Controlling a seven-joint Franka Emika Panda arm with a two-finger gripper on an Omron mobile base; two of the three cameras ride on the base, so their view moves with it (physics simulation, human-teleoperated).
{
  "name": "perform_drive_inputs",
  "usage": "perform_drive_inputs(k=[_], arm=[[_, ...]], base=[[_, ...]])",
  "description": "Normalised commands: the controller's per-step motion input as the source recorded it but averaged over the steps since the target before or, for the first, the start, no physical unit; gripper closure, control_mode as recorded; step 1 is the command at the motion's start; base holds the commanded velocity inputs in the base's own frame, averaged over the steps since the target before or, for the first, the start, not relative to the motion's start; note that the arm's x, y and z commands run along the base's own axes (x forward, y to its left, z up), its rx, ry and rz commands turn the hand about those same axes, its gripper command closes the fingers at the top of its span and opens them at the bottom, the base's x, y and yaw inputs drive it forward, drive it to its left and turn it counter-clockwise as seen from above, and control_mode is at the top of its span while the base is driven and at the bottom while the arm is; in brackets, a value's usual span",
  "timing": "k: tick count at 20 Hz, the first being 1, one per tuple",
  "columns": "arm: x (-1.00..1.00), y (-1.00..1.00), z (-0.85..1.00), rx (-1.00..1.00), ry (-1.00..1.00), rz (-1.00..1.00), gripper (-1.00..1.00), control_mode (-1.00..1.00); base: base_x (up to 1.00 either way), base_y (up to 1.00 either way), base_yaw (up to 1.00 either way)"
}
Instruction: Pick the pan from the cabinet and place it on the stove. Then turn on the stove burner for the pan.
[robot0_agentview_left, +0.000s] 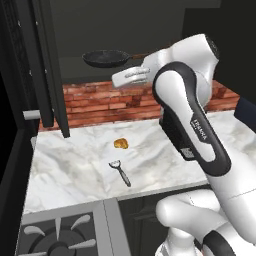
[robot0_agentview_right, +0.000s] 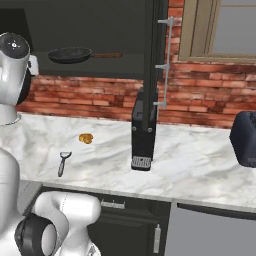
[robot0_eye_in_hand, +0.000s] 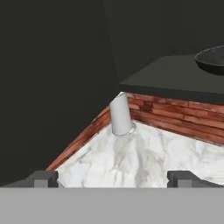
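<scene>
The black pan (robot0_agentview_left: 105, 58) (robot0_agentview_right: 70, 54) sits on the floor of the open dark cabinet (robot0_agentview_left: 80, 30), its brown handle (robot0_agentview_right: 105, 55) pointing right. In the hand view only its rim (robot0_eye_in_hand: 212, 59) shows, at the upper right on the cabinet shelf (robot0_eye_in_hand: 175, 76). My gripper (robot0_eye_in_hand: 113, 179) is open, with its two fingertips (robot0_eye_in_hand: 43, 178) wide apart and nothing between them. In the left base view my white hand (robot0_agentview_left: 131, 76) hangs just below and right of the pan, apart from it. A corner of the stove (robot0_agentview_left: 55, 235) shows at the lower left.
An open cabinet door (robot0_agentview_left: 50, 65) (robot0_agentview_right: 150, 75) with a silver bar handle (robot0_agentview_right: 167, 65) juts over the marble counter (robot0_agentview_left: 75, 165). A peeler (robot0_agentview_left: 120, 171) (robot0_agentview_right: 63, 162) and a small orange-brown item (robot0_agentview_left: 120, 144) (robot0_agentview_right: 86, 138) lie there. A dark appliance (robot0_agentview_right: 245, 137) stands at the right. A pale cylinder (robot0_eye_in_hand: 120, 116) stands by the brick wall.
</scene>
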Motion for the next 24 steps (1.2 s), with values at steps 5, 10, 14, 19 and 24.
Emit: perform_drive_inputs(k=[5, 10, 14, 19, 24], arm=[[-0.01, -0.75, 0.07, -0.21, -0.28, -0.04, -1.00, -1.00], [-0.02, -0.70, 0.07, -0.22, -0.24, -0.10, -1.00, -1.00], [0.05, -0.62, 0.26, -0.15, -0.08, -0.08, -1.00, -1.00], [0.28, -0.53, 0.31, -0.08, 0.03, -0.10, -1.00, -1.00], [0.39, -0.45, 0.02, -0.05, 0.05, -0.05, -1.00, -1.00]], base=[[0.00, 0.00, 0.00], [0.00, 0.00, 0.00], [0.00, 0.00, 0.00], [0.00, 0.00, 0.00], [0.00, 0.00, 0.00]])
